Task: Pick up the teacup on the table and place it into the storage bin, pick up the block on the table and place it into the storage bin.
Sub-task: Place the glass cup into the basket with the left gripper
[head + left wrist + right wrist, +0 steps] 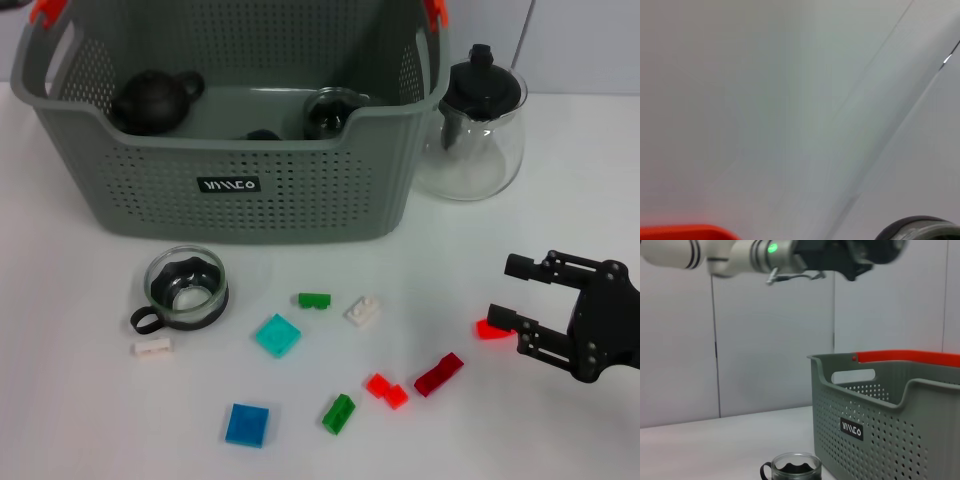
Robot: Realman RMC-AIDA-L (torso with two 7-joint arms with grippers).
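- The storage bin (240, 150) stands at the back of the white worktop (90, 420); inside it lie a dark round teapot (150, 100) and at least 1 dark, glassy cup-like item (330, 112), with another small dark thing between them that is too hidden to name.
- The teacup (186, 288), clear glass in a black holder with a handle, sits upright on the worktop just in front of the bin, so by my reading that half of the task is not yet done.
- Blocks lie scattered on the worktop: 2 green ones (314, 300), 2 white, 2 blue tiles (277, 335), and several red pieces (386, 390). None of them can be seen in the bin.
- The right end effector (515, 292) hovers low at the right side, its fingers spread apart and holding nothing; a small red block (490, 329) sits right beside its lower finger, seemingly the next target.
- The left end effector (795, 276) shows only in the right wrist view, raised high above the bin; whether it is released or clenched I cannot tell.
- A glass pitcher (478, 125) with a black lid stands just beside the bin's right end.
- Judgement: both the teacup and the block are left to do.
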